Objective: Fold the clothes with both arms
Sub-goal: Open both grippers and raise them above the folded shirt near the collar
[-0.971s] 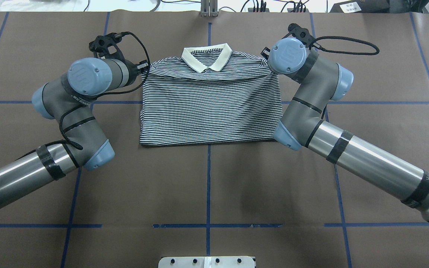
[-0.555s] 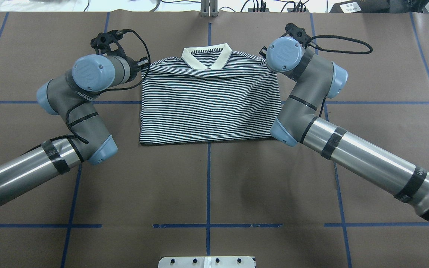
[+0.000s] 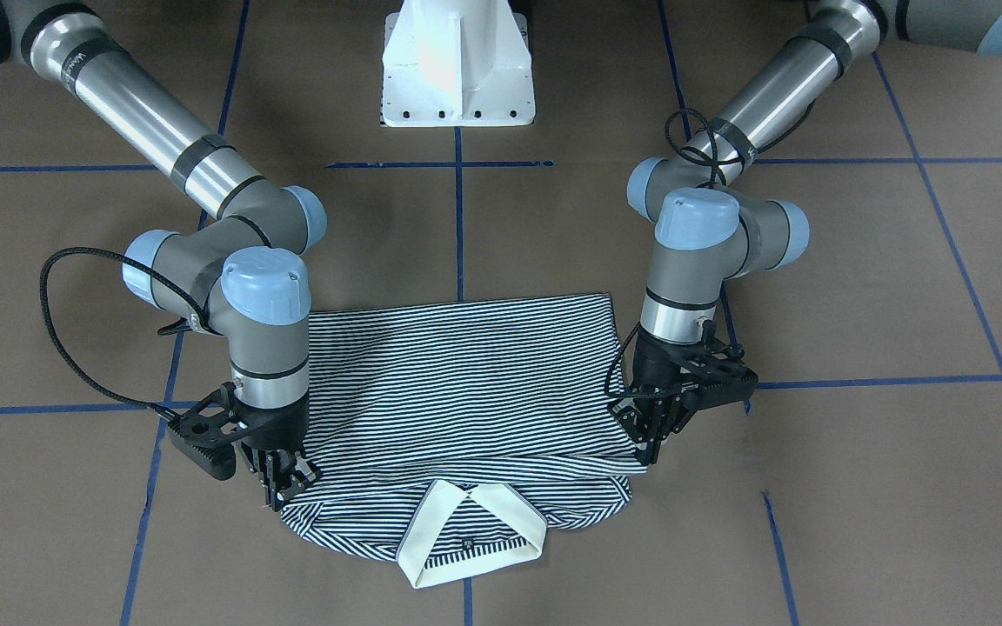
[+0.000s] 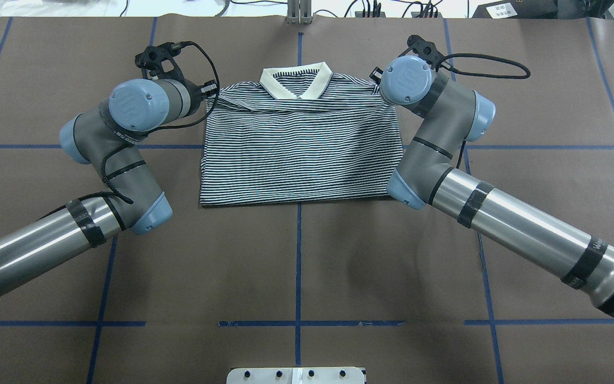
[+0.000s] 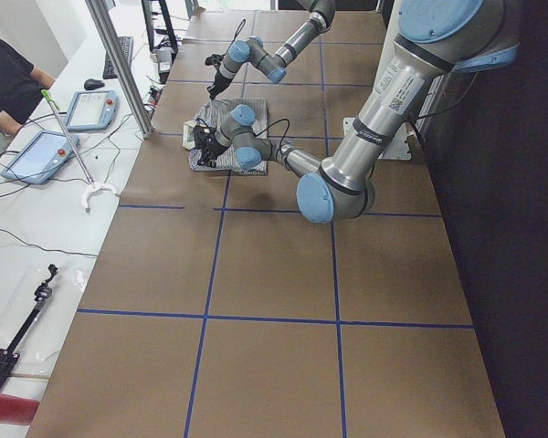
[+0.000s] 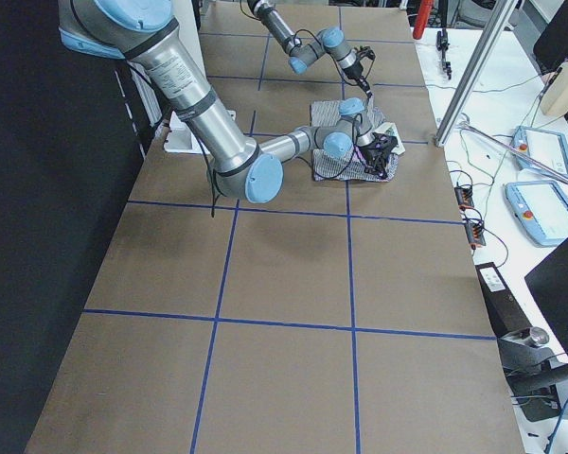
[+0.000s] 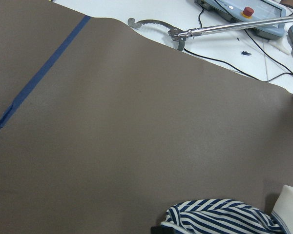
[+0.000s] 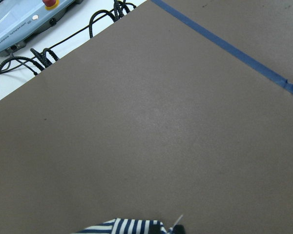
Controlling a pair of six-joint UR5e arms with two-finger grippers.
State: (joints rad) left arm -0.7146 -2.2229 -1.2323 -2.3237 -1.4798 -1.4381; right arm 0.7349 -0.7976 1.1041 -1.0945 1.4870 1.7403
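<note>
The striped polo shirt (image 3: 466, 382) lies flat on the brown table with its lower part folded up over the chest, and it also shows in the overhead view (image 4: 301, 154). Its cream collar (image 3: 475, 530) points away from the robot. My left gripper (image 3: 651, 448) is shut on the folded layer's corner by one shoulder. My right gripper (image 3: 282, 487) is shut on the opposite corner. Both hold the edge low, just short of the collar. Striped cloth shows at the bottom of the left wrist view (image 7: 219, 217) and the right wrist view (image 8: 122, 226). In the overhead view the right wrist hides its gripper.
The white pedestal (image 3: 457, 61) stands at the robot's side of the table. Blue tape lines (image 4: 298, 266) cross the brown cover. Past the far edge lie a teach pendant (image 8: 19, 24), cables and a grabber tool (image 7: 185, 33). A person (image 5: 5, 87) sits beside the table.
Both arms have moved away from the robot, carrying the folded edge of the shirt closer to the collar. The fold now covers more of the chest.
</note>
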